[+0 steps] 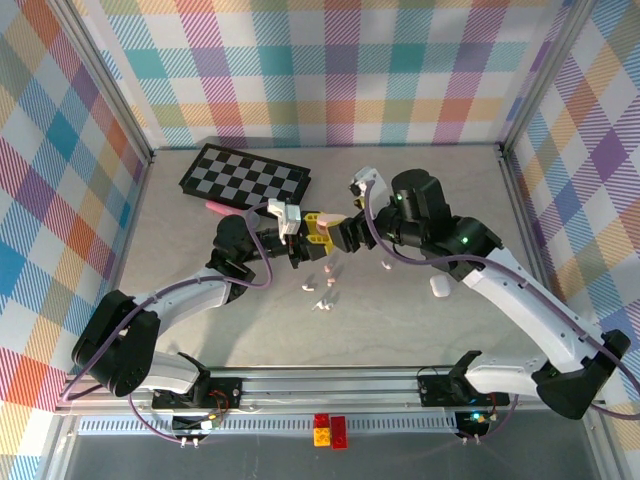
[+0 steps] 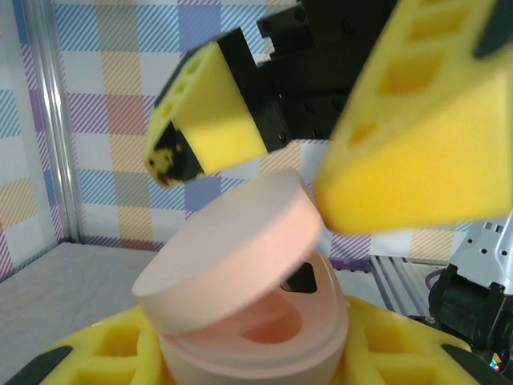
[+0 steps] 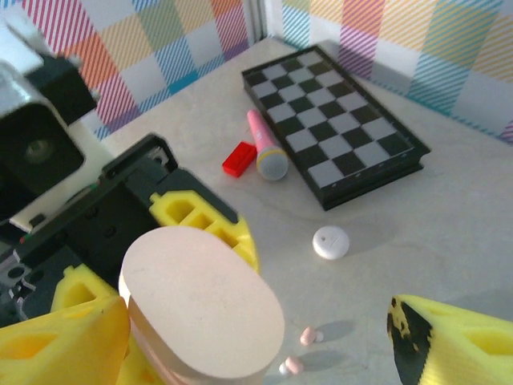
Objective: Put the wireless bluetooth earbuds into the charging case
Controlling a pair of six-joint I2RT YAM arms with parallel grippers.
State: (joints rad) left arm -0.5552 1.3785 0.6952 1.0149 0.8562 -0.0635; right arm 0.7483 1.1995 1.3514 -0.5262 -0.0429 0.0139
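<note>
Left fingers clench the base of a pink case, its lid ajar. Right fingers spread wide, released, one each side of the lid. Small pink and white earbuds lie loose on the tabletop below, near a white case.

The right tool stands wide open, one finger on each side of a pink case gripped by the left tool. Two earbuds lie on the bench just beside it. Beyond them lie a white case, a pink marker and a red brick. A chessboard sits near the far edge.
</note>
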